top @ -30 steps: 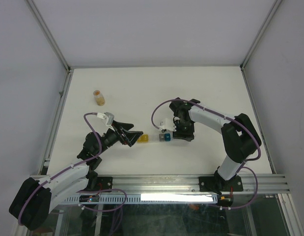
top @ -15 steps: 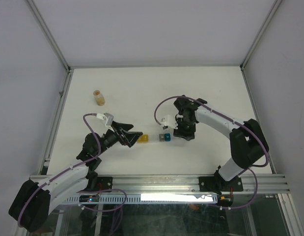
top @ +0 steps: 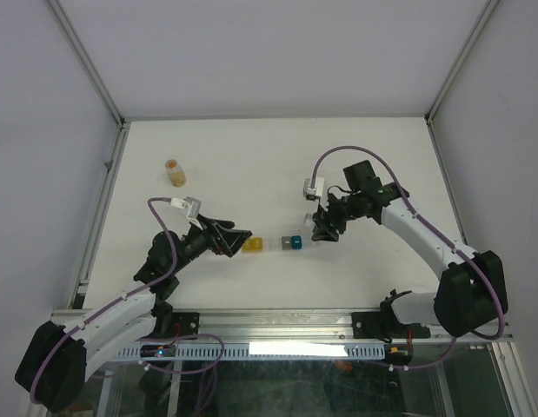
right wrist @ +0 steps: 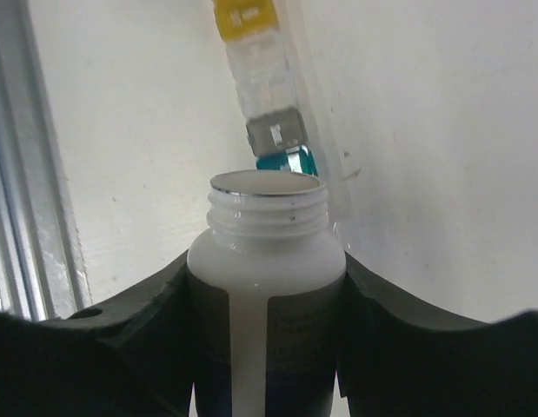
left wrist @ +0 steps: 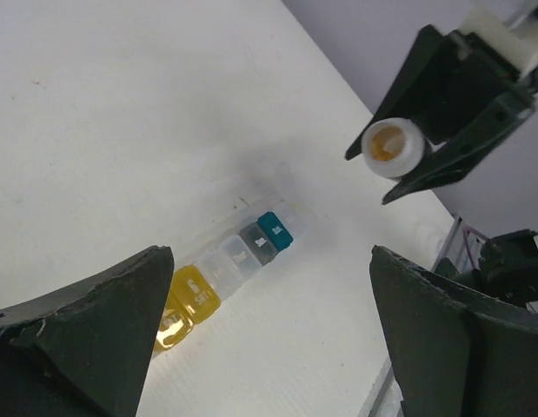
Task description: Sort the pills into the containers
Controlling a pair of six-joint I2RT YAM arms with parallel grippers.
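Containers lie as one short strip on the white counter, between the two arms. The yellow cell is nearest the left tool and the teal cell is toward the right tool. A grey cell and clear ones fill the rest of the row. Whether any lid stands open I cannot tell.

The right tool is clamped on a white bottle with its cap off. Its fingers press the bottle's body from both sides, just below the threaded neck. In the left wrist view the bottle is tipped well over, its mouth faces the camera, and something amber shows inside, probably the pills. The mouth hangs off the teal end of the strip, not over a cell. The left tool has its fingers wide apart and holds nothing, resting close to the yellow end. A small bottle with orange contents stands well apart at the far left.

The step in hand looks like pouring. To do it well, the mouth should come low and squarely over one open cell before the bottle tips further, because each cell is smaller than the mouth. The tilt should be slow, so that pills slide out singly rather than in a rush. The strip is light and may skid if nudged, so the left tool could close on the yellow end to steady it.
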